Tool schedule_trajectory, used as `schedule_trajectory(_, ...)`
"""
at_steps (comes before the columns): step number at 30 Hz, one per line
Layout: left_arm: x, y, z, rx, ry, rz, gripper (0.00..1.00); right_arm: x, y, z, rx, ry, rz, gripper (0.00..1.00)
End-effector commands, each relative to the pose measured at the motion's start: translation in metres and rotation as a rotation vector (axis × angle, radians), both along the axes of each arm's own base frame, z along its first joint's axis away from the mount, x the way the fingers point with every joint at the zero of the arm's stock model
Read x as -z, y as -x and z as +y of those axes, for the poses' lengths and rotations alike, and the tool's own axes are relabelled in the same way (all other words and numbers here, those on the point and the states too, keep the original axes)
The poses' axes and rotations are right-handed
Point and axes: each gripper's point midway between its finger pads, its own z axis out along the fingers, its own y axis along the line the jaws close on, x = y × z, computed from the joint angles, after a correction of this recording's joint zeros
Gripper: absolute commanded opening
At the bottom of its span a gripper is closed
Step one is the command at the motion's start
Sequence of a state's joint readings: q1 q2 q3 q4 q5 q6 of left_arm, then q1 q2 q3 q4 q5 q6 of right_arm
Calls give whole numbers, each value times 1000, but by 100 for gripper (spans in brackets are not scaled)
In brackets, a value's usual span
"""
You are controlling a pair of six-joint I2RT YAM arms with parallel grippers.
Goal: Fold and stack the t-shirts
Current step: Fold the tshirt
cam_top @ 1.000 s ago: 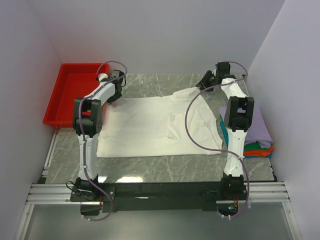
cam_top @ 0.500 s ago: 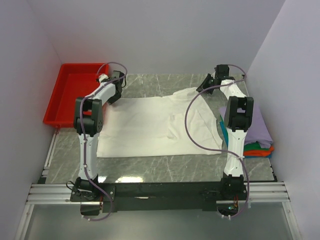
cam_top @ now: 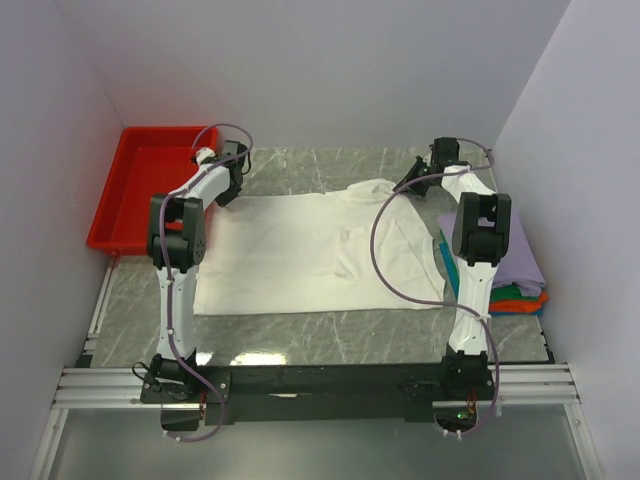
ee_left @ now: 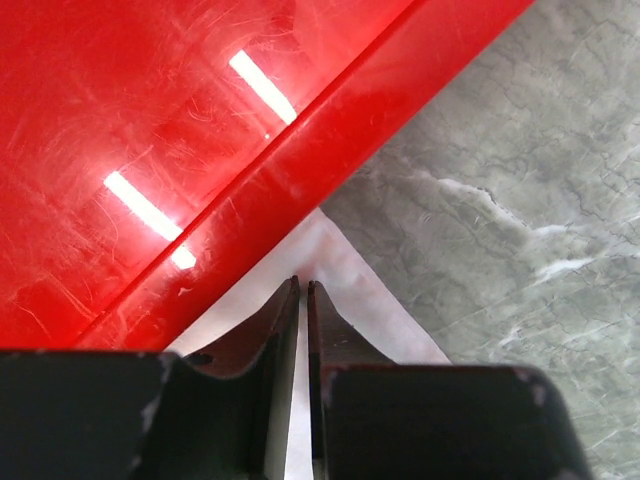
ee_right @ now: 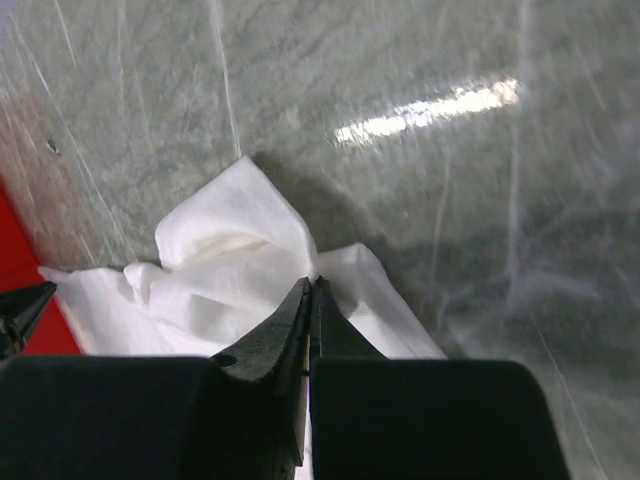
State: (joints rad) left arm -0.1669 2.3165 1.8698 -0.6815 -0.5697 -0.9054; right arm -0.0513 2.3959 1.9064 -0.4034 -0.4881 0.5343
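A large white t-shirt [cam_top: 300, 250] lies spread flat on the grey marble table, with no print showing. My left gripper [cam_top: 228, 192] is shut on its far left corner [ee_left: 350, 292], right beside the red tray's wall. My right gripper [cam_top: 410, 180] is shut on the bunched far right corner [ee_right: 230, 262], held just above the table. In the wrist views both pairs of jaws [ee_left: 303, 286] [ee_right: 311, 284] are pressed together with white cloth between them. A stack of folded shirts [cam_top: 520, 262] lies at the right edge: lavender on top, teal, green and orange [cam_top: 522, 302] below.
A red plastic tray [cam_top: 140, 185] stands at the far left, its rim touching the shirt's corner [ee_left: 330, 120]. White walls close in the left, back and right. Bare marble [cam_top: 320, 165] runs behind the shirt, and the right arm reaches over the stack's left edge.
My right gripper has shifted a little toward the near side and lower and has just closed on the shirt's corner. The left gripper has hardly moved.
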Motion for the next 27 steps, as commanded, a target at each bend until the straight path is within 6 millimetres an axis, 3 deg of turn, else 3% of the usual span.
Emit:
schedule_trajectory(1,-22,-12,-5,13,25,-56,14,-70,-13,-19,41,4,-160,0)
schedule_trajectory(9,-37,-21,-18,48,49,-97,17,-80,-6,-43,96,34,-173,0)
schedule_trajectory(17,-50,-32,-22,44,49,-136,39,-77,-2,-55,125,77,-155,0)
schedule_trajectory(27,-34,-41,-16,-7,11,-110,45,-80,-3,-52,111,60,-162,0)
